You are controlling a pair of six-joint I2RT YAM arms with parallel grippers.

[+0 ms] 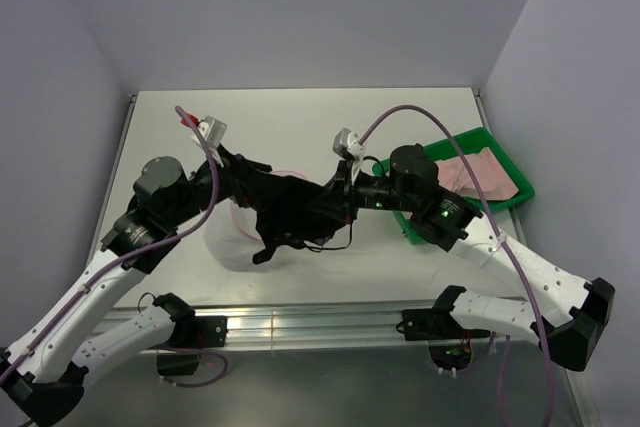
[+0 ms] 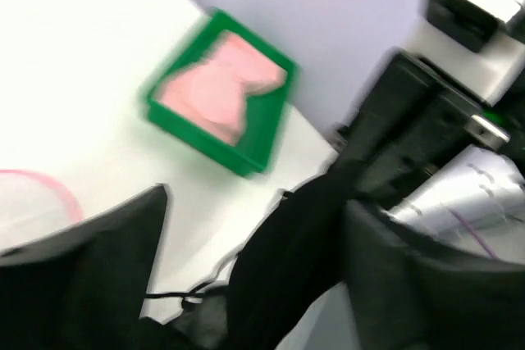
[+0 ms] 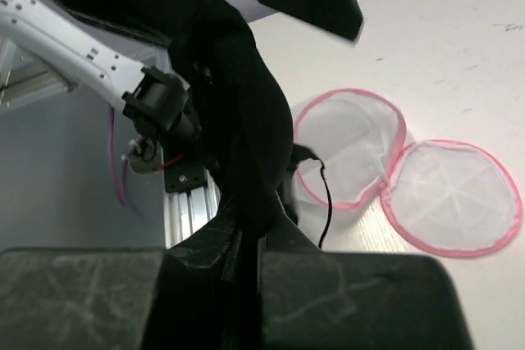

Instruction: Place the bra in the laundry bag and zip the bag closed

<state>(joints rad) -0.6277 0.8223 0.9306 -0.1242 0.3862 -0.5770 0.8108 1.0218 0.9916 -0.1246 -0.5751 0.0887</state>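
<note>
Your left gripper (image 1: 255, 172) stands wide, cloth loose between its fingers. Below it the laundry bag (image 3: 349, 149) lies unzipped. Your right gripper (image 3: 250, 260) is clamped on the black bra (image 3: 238, 120), which hangs above the bag. I judge this the bagging step: next, lower the bra into the open pouch.

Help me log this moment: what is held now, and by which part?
The right gripper is shut on the black garment, pinching a bunched fold; which part of it cannot be told. The left gripper has open jaws, holding nothing.
</note>
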